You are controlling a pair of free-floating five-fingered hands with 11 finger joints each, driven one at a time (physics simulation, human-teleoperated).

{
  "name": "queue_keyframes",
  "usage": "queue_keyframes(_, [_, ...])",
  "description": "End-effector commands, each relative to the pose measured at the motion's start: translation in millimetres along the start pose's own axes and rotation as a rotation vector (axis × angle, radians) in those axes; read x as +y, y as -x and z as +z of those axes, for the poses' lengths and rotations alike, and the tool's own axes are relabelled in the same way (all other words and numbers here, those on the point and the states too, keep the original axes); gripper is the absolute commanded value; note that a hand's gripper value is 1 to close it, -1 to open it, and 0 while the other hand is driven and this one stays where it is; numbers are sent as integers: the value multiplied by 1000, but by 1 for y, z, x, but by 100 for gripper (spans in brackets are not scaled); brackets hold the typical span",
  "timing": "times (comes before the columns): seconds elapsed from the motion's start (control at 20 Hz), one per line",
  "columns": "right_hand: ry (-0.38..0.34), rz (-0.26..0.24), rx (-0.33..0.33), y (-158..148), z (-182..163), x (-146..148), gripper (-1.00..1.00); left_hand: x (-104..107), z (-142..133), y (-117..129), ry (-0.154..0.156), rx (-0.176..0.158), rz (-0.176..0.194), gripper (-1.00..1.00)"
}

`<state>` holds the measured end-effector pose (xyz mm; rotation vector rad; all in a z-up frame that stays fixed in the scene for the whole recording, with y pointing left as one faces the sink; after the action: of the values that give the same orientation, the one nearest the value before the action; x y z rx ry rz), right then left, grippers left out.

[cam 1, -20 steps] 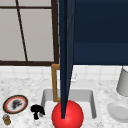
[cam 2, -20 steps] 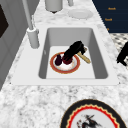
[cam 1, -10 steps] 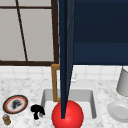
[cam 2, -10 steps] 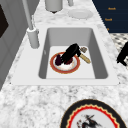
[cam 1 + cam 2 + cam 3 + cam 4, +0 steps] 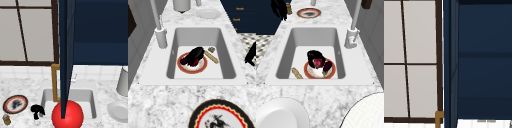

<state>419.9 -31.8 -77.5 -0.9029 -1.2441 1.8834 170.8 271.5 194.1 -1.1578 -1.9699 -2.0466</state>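
A red-rimmed plate [image 5: 203,67] lies on the floor of the sink [image 5: 229,50], carrying a dark purple eggplant [image 5: 327,67] and a red piece of food [image 5: 318,63]. My right hand [image 5: 196,53] rests low over this plate, right above the red food [image 5: 194,62]; in the right side view that hand [image 5: 313,55] covers the plate's [image 5: 307,71] far side. A tan stick-like utensil [image 5: 211,57] lies beside the plate. My left hand [image 5: 37,111] hangs in the air off the counter's front, left of the sink, fingers relaxed and holding nothing; the right side view shows this hand [image 5: 279,8] too.
An open dark-blue cabinet door [image 5: 66,50] hides the sink's middle, with a red round shape [image 5: 67,115] below it. A patterned plate [image 5: 15,104] and small jar [image 5: 6,119] sit left. A white plate [image 5: 120,111] and grey canister [image 5: 123,82] sit right. The faucet [image 5: 160,37] stands behind.
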Motion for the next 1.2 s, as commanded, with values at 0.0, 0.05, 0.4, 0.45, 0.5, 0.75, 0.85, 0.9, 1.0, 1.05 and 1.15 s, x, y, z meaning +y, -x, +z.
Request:
queue_keyframes(0.0, [-3, 39, -52, -3, -2, 13, 100, 0, 0, 0, 0, 0, 0, 0])
queue_keyframes(0.05, [17, 35, -53, -3, -2, 12, 100, 0, 0, 0, 0, 0, 0, 0])
queue_keyframes(0.4, [84, 8, -14, -4, -6, 1, 100, 0, 0, 0, 0, 0, 0, 0])
queue_keyframes(0.45, [99, 15, -30, 2, 1, -5, 100, 0, 0, 0, 0, 0, 0, 0])
queue_keyframes(0.5, [132, -3, -41, 10, 11, -2, 100, 0, 0, 0, 0, 0, 0, 0])
queue_keyframes(0.75, [102, -71, 5, 22, 27, -33, 100, 0, 0, 0, 0, 0, 0, 0])
queue_keyframes(0.85, [104, -70, 22, 21, 30, -44, 100, 0, 0, 0, 0, 0, 0, 0])
queue_keyframes(0.9, [99, -68, 30, 23, 33, -50, 100, 0, 0, 0, 0, 0, 0, 0])
queue_keyframes(1.0, [97, -54, 62, 26, 39, -64, 100, 0, 0, 0, 0, 0, 0, 0])
queue_keyframes(1.05, [92, -48, 83, 28, 41, -71, 100, 0, 0, 0, 0, 0, 0, 0])
queue_keyframes(1.15, [91, -39, 118, 31, 46, -85, 100, 0, 0, 0, 0, 0, 0, 0])
